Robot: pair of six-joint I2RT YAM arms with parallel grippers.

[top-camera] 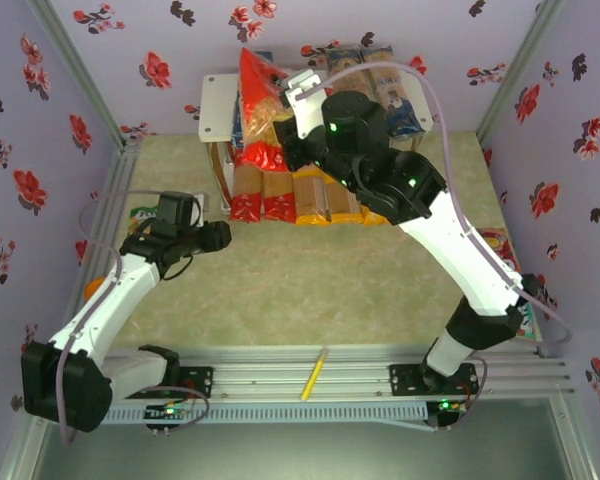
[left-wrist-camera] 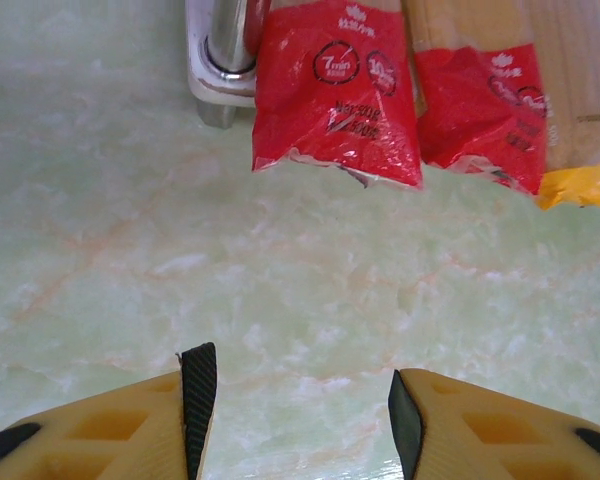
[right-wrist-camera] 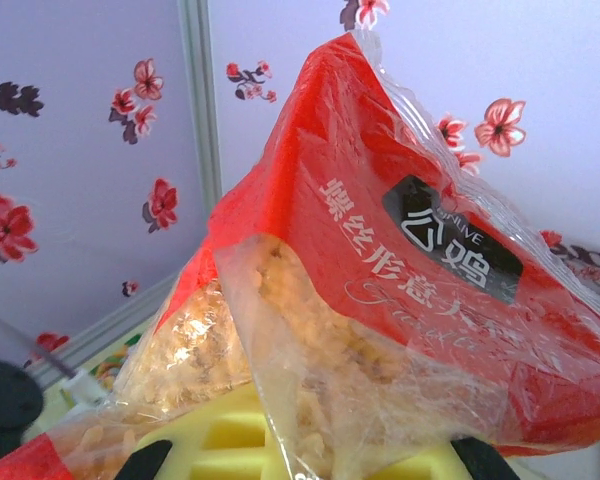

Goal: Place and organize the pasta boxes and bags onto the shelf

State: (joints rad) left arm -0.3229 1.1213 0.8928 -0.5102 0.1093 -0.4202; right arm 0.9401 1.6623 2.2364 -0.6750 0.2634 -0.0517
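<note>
The white shelf (top-camera: 215,105) stands at the back of the table. My right gripper (top-camera: 298,98) hovers over its top tier, shut on the wide red bag (top-camera: 259,110) of pasta, which hangs upright over the shelf's left part. Seen from the right wrist, that bag (right-wrist-camera: 400,290) bulges out from my right gripper (right-wrist-camera: 310,465). Long spaghetti bags with red ends (top-camera: 246,205) and yellow ends (top-camera: 312,212) lie on the lower tier, and more bags (top-camera: 370,72) lie on top. My left gripper (top-camera: 220,237) is open and empty just in front of the red ends (left-wrist-camera: 335,95), its fingertips (left-wrist-camera: 200,395) over bare table.
A yellow pen (top-camera: 313,375) lies on the rail at the near edge. Small colourful packets lie by the left wall (top-camera: 140,212) and the right wall (top-camera: 500,245). A silver shelf post (left-wrist-camera: 225,45) stands left of the red bag ends. Flowered walls close in three sides.
</note>
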